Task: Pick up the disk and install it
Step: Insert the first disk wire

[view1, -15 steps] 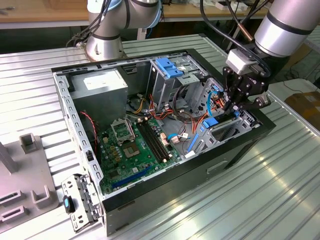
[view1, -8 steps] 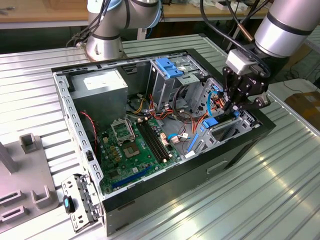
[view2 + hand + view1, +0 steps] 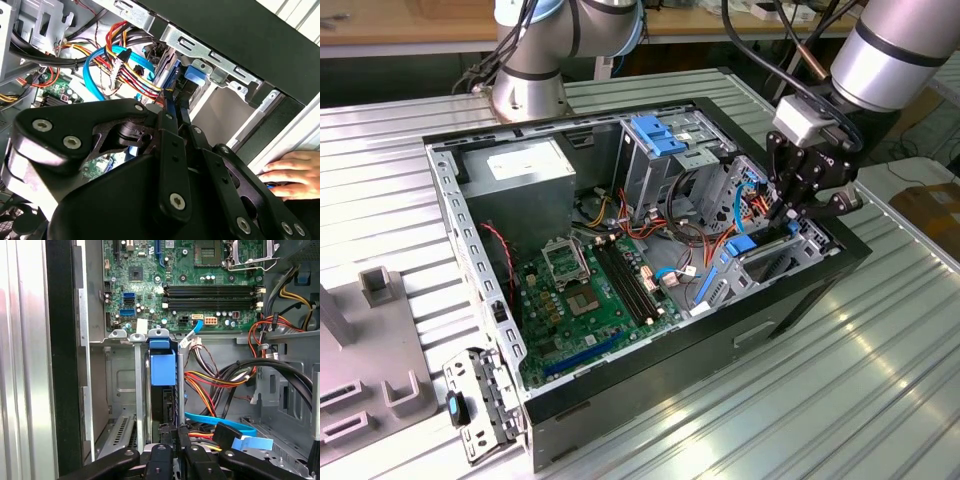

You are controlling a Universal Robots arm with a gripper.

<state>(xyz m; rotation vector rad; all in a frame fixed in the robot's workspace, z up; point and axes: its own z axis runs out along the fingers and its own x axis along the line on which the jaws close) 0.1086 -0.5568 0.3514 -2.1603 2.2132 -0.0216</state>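
The disk (image 3: 162,390) stands on edge in a slot of the drive bay at the case's front. It shows as a dark narrow body with a light-blue carrier tab toward the motherboard. In the exterior view the disk (image 3: 740,245) sits low in the bay at the right end of the open computer case (image 3: 620,400). My gripper (image 3: 784,213) hangs straight over the bay with its fingers drawn together. In both wrist views the gripper (image 3: 175,100) (image 3: 177,437) has its tips at the disk's (image 3: 172,70) end away from the tab. Contact there is hidden.
Orange, red and blue cables (image 3: 220,385) crowd the space beside the bay. A grey upright drive cage with a blue latch (image 3: 660,135) rises behind it. A person's hand (image 3: 292,170) rests just outside the case wall. A second arm's base (image 3: 530,70) stands behind the case, and grey fixtures (image 3: 380,290) sit at the left.
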